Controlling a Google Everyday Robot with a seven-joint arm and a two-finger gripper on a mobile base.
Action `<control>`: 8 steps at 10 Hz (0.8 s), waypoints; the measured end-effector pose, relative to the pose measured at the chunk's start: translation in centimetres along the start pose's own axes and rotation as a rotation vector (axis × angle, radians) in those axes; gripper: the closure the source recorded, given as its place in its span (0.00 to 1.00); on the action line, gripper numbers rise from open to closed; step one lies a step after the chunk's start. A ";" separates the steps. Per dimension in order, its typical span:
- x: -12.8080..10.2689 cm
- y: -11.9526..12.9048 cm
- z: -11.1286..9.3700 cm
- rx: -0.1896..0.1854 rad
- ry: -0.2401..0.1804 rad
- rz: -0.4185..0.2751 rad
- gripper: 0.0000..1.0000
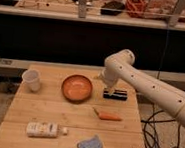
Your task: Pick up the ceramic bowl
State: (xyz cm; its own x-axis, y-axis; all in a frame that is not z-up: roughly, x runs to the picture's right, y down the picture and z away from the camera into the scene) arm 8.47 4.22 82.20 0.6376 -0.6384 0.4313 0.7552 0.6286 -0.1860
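Observation:
The ceramic bowl, round, shallow and orange-brown, sits upright and empty near the middle back of the wooden table. My gripper hangs at the end of the white arm, well above the table just to the right of the bowl and apart from it. Its pale fingers stand open with nothing between them.
A white cup stands left of the bowl. An orange carrot lies in front of the gripper. A white bottle lies at the front left, a blue cloth at the front edge. Cables trail on the floor to the right.

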 end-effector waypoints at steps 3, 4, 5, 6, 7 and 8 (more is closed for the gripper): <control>-0.5 -0.6 1.6 -0.006 -0.011 -0.038 0.20; -0.8 -0.9 2.4 -0.009 -0.017 -0.051 0.20; -1.2 -1.3 3.4 -0.010 -0.024 -0.069 0.20; -1.3 -1.4 3.8 -0.011 -0.026 -0.076 0.20; -1.3 -1.5 3.9 -0.013 -0.028 -0.085 0.20; -1.6 -1.6 4.5 -0.016 -0.034 -0.094 0.20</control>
State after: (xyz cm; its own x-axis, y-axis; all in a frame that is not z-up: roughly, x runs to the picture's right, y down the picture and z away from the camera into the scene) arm 5.58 6.17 85.77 0.5581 -0.6790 0.4769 0.8141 0.5592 -0.1566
